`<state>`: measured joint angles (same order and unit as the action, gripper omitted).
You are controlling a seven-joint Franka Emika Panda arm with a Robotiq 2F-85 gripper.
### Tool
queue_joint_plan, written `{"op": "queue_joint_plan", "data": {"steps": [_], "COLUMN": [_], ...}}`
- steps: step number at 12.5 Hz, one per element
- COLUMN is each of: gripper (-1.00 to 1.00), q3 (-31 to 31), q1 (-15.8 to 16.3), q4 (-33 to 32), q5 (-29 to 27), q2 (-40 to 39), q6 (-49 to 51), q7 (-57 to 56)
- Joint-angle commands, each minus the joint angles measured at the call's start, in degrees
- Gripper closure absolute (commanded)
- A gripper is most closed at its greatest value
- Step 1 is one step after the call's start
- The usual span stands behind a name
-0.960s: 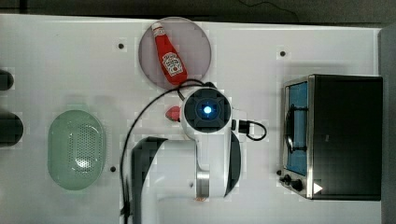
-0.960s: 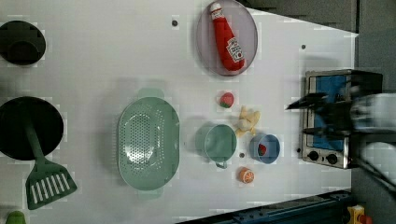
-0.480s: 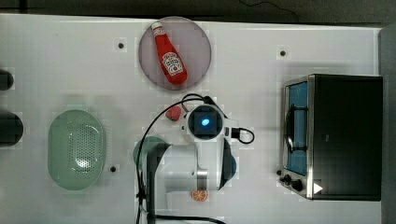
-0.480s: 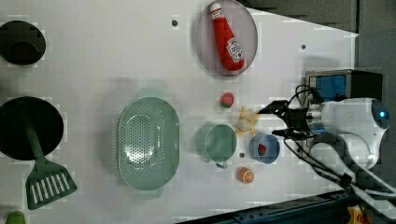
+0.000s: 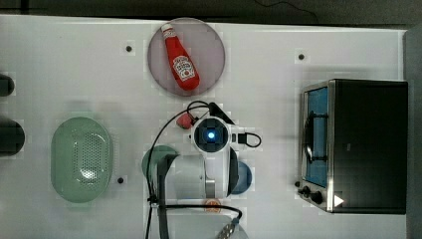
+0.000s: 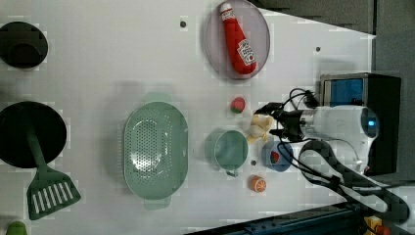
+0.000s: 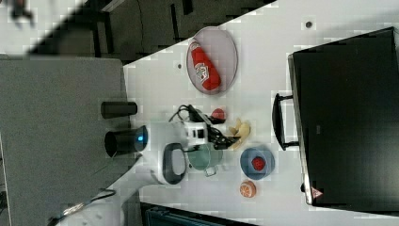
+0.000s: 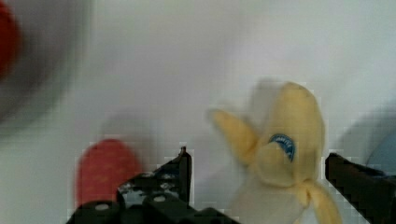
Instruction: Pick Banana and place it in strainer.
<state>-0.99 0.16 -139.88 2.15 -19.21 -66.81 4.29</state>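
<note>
- The gripper (image 8: pixel 257 186) hangs low over the table (image 5: pixel 298 30) with its fingers (image 8: pixel 163 179) spread wide, one on each side of the banana (image 8: pixel 280 154), not yet closed on it.
- In the left view, the banana (image 6: pixel 259 127) lies on the table between the green cup (image 6: pixel 230 149), the strawberry (image 6: pixel 238 105) and the blue bowl (image 6: pixel 275 156), just beside the cup.
- The strainer (image 6: pixel 155 149) sits on the left view's left of the cup, apart from it, with nothing in it.
- An orange slice (image 6: pixel 257 184) lies near the bowl.
- A ketchup bottle (image 5: pixel 180 64) rests on a round plate (image 5: pixel 211 45).
- A toaster oven (image 5: pixel 358 144) stands at the top view's right.
</note>
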Motion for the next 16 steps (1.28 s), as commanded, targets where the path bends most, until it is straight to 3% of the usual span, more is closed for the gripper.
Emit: {"op": "queue_joint_plan", "data": {"steps": [1,3,9,13,16], "gripper": [-1.0,-0.92,0.46,0.46,0.46], "q3": [-0.81,-0.9,-0.72,-0.64,-0.62], "q1": [-0.89,-0.89,-0.93,-1.34,-1.65], "q4": [-0.76,-1.39,-1.68,-1.57,0.32], "q5": [0.16,0.16,0.16,0.16,0.16], "q2": [-2.28,-2.81,-2.18,1.73,12.01], "q6": [-4.15,-5.17,-5.59,-3.49,10.02], "q7": [-1.21,-1.13,-1.13,-1.13,-1.16]}}
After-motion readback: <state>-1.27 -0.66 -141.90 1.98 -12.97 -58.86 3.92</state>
